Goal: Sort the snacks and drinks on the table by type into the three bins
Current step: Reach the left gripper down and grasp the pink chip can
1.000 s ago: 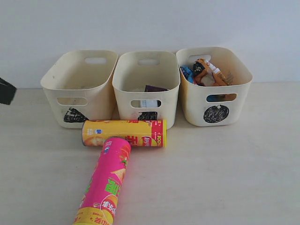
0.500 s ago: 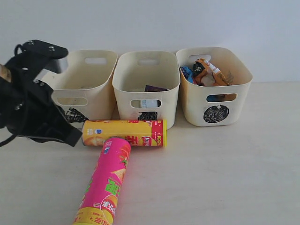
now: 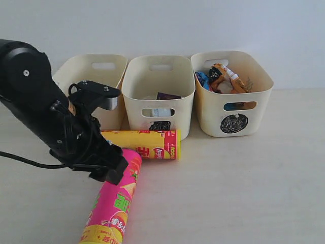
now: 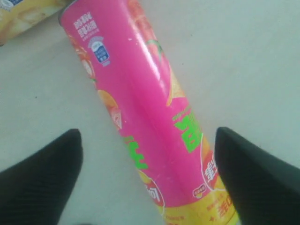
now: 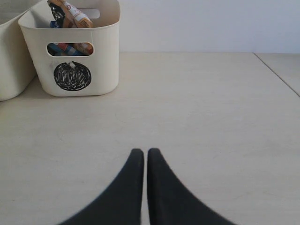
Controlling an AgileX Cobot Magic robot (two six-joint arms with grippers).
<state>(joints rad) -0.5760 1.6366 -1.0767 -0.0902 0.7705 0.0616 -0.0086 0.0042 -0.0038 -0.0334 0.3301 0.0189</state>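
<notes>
A pink chip tube [image 3: 114, 203] with green print lies on the table [image 3: 244, 178], and behind its far end a yellow tube [image 3: 147, 144] lies crosswise. My left gripper [image 3: 109, 170] hovers over the pink tube's far end. In the left wrist view it [image 4: 147, 135] is open, one finger on each side of the pink tube [image 4: 140, 108]. My right gripper [image 5: 146, 152] is shut and empty, low over bare table. The square bin [image 3: 160, 61] holds a dark purple carton [image 3: 167, 95] and a white-and-blue box [image 3: 161, 112]. The circle bin [image 3: 233, 109] holds the crinkly bags [image 3: 223, 76].
The triangle bin [image 3: 91, 58] stands at the left, partly hidden by my left arm. All three bins line the back wall. The circle bin [image 5: 75, 47] is ahead of my right gripper, with a table edge [image 5: 276, 72] beyond it.
My left arm has swung in from the left edge, come down over the pink tube, and opened its jaws. The tubes, the bins and the right gripper have not moved.
</notes>
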